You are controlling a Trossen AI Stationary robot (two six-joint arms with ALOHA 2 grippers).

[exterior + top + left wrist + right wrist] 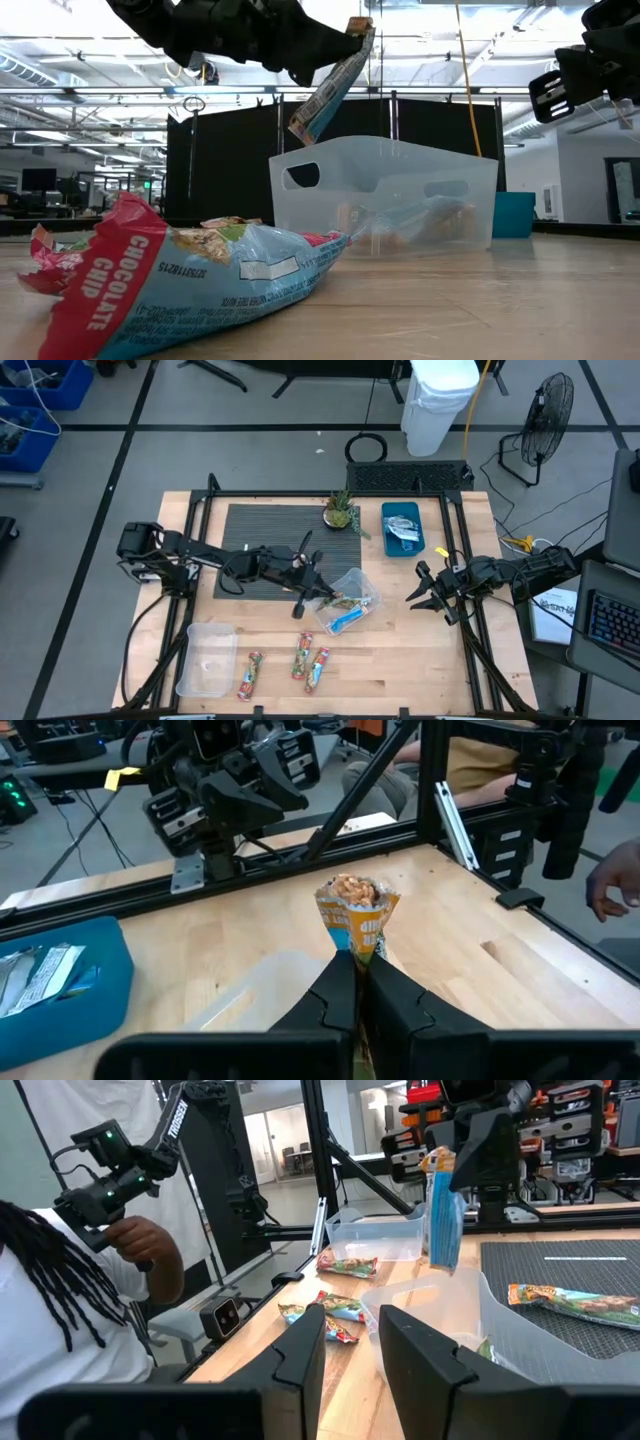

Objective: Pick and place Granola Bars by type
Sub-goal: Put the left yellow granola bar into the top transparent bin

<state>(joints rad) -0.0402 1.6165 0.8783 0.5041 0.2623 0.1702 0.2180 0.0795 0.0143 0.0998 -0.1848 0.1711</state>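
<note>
My left gripper (308, 596) is shut on a blue-and-tan granola bar (330, 85) held above the tilted clear bin (385, 200), which has more bars inside (350, 618). Three orange-red-green bars (300, 657) lie on the wood near the front edge; one fills the low view's foreground (190, 280). Silvery-blue bars lie in the blue bin (402, 527). One more bar lies on the dark mat (575, 1302). My right gripper (430, 597) is open and empty to the right of the clear bin, above the table. My left gripper pinches the bar's one end (355, 35) between its two shut fingers (335, 990). The bar hangs slanting down below the fingers, lifted clear above the clear bin. Its free end (358, 892) points back under the gripper.
An empty clear bin (205, 658) stands at the front left. A small potted plant (340, 512) stands at the dark mat's far edge. Black frame posts (460, 560) run along the table's sides. A person (60, 1310) holding a device stands beyond the table's near edge.
</note>
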